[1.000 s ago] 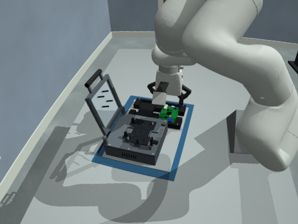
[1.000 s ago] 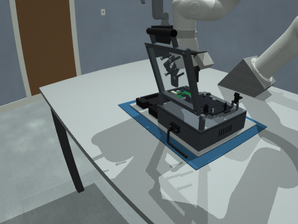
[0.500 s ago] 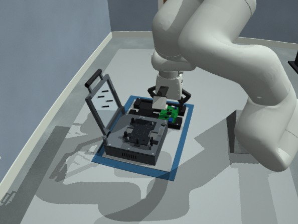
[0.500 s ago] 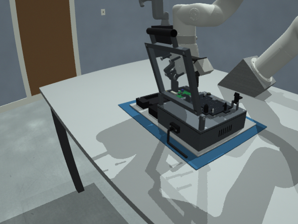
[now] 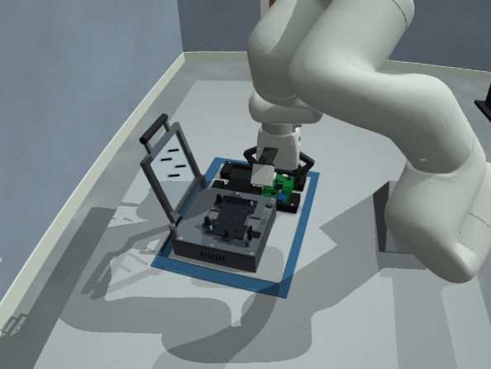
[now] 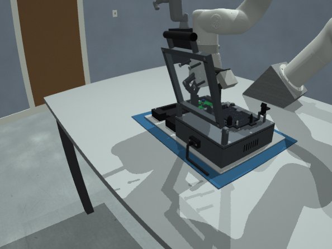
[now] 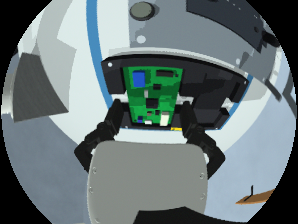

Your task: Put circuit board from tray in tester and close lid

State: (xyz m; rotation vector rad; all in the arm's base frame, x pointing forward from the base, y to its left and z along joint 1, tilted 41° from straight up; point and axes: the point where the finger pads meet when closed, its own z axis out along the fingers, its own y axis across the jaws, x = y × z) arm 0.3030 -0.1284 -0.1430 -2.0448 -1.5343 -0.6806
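The gripper (image 5: 278, 175) (image 6: 207, 101) (image 7: 151, 106) stands wide apart astride the green board (image 5: 282, 187) (image 6: 205, 104) (image 7: 152, 95), likely so its fingers can enter the recesses at both long edges.

The gripper (image 5: 276, 181) (image 6: 207, 101) (image 7: 151, 106) has come down in steady steps, bringing its fingers closer to the tray (image 5: 293, 204) (image 6: 160, 114) (image 7: 200, 70). The arm's lower links (image 5: 285, 109) (image 6: 205, 30) have sunk with it (the exterior view shows this best). In the top view, the pale block (image 5: 263, 174) (image 6: 227, 78) on the gripper now hides more of the board's (image 5: 280, 188) (image 6: 206, 105) (image 7: 152, 94) white connector. The arm's shadow (image 6: 131, 156) has shifted slightly too.
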